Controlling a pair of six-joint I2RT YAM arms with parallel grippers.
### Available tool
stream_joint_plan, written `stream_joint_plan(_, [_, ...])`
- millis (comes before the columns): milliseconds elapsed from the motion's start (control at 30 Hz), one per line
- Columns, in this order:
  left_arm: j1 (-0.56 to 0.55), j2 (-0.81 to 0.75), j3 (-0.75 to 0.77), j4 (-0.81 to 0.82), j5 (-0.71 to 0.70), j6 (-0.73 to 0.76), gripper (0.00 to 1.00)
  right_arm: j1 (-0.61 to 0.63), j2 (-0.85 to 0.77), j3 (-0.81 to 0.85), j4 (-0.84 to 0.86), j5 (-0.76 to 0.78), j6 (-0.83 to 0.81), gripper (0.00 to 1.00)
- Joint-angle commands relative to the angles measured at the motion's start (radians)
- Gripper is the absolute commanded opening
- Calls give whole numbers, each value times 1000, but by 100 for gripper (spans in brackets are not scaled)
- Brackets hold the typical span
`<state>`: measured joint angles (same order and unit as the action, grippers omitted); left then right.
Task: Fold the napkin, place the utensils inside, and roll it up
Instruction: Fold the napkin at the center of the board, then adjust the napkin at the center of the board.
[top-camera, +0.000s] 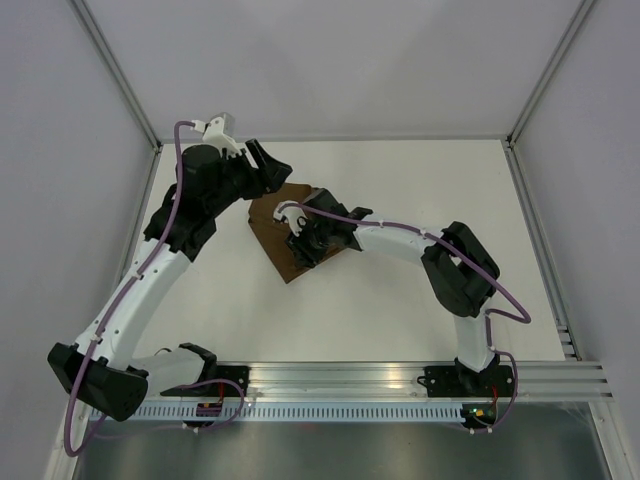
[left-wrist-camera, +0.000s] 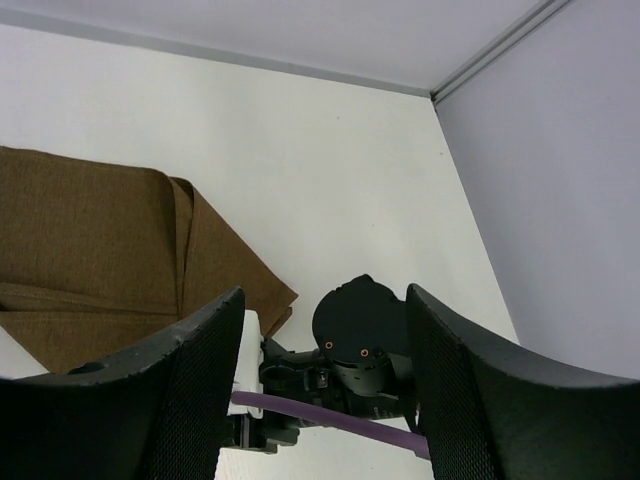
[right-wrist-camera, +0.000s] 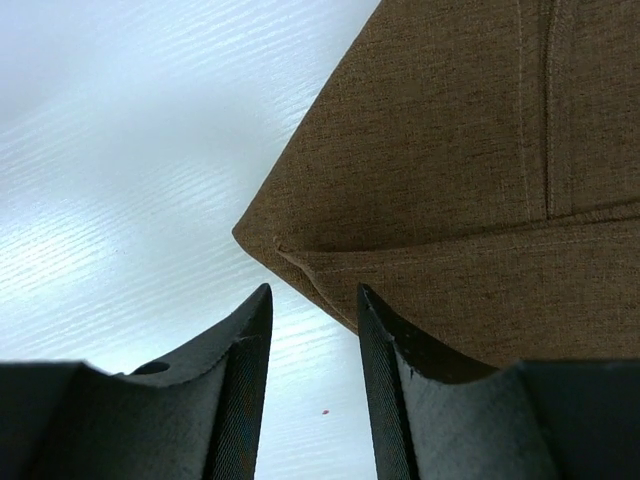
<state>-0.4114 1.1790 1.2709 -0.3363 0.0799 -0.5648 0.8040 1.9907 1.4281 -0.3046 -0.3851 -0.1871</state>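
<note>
The folded brown napkin (right-wrist-camera: 450, 150) lies on the counter (right-wrist-camera: 120, 150), one corner just beyond the narrowly parted, empty right gripper (right-wrist-camera: 313, 292), the left gripper (left-wrist-camera: 325, 290) gaping wide high above; the right arm (top-camera: 400, 240) hides the cloth's middle from above.

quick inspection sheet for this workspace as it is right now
surface: white table, smooth
job's things: brown napkin lying mid-table, folded over itself; utensils, nothing seen
clutter: nothing seen
grippers: left tool open, empty, high above the table; right tool open, empty, at a napkin corner
cables: purple cable routed along each arm
surroundings: pale walls; metal rail at the near edge
</note>
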Motion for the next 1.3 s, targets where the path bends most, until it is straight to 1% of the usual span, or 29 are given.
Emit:
stream_joint_plan(0, [6, -18, 54, -10, -12, 34, 71, -23, -69, 22, 10, -29, 9, 46])
stream_joint_plan(133, [16, -19, 56, -15, -22, 49, 71, -69, -139, -6, -2, -31, 6, 49])
stream_joint_plan(300, [17, 2, 50, -26, -57, 68, 71, -175, -204, -46, -22, -45, 2, 50])
stream_joint_plan(400, [17, 46, 42, -62, -136, 59, 65, -232, -214, -32, -31, 14, 14, 50])
stream_joint_plan(433, [19, 57, 27, -79, -191, 52, 62, -247, -202, -25, -31, 14, 18, 50])
stream_joint_plan(500, [39, 91, -4, -84, -212, 13, 56, -298, -182, 15, -48, 34, 23, 51])
stream_joint_plan(533, [52, 103, -48, -84, -210, -9, 52, -308, -150, 34, -59, 43, 18, 50])
stream_joint_plan(567, [66, 117, -74, -67, -200, -29, 44, -331, -135, 51, -62, 46, 20, 51])
stream_joint_plan(633, [120, 145, -166, -31, -169, -87, 38, -351, -72, 109, -94, 70, 0, 51])
stream_joint_plan(667, [155, 154, -195, 14, -139, -105, 30, -361, -47, 155, -117, 81, -8, 51])
stream_joint_plan(700, [167, 162, -223, 37, -135, -131, 26, -364, -27, 173, -122, 95, -12, 50])
stream_joint_plan(767, [190, 203, -271, 63, -141, -148, 17, -373, 25, 207, -120, 129, -9, 49])
stream_joint_plan(833, [200, 261, -285, 71, -156, -162, 10, -376, 80, 235, -128, 166, -5, 41])
stream_joint_plan(900, [213, 303, -288, 85, -155, -175, 5, -376, 111, 267, -136, 186, 0, 34])
stream_joint_plan(933, [217, 342, -288, 86, -158, -178, 2, -376, 131, 272, -133, 199, 6, 33])
stream_joint_plan(1067, [235, 441, -271, 94, -176, -184, 2, -379, 166, 284, -117, 267, 12, 28])
stream_joint_plan(1267, [244, 559, -231, 95, -209, -181, 2, -379, 184, 261, -116, 276, 14, 24])
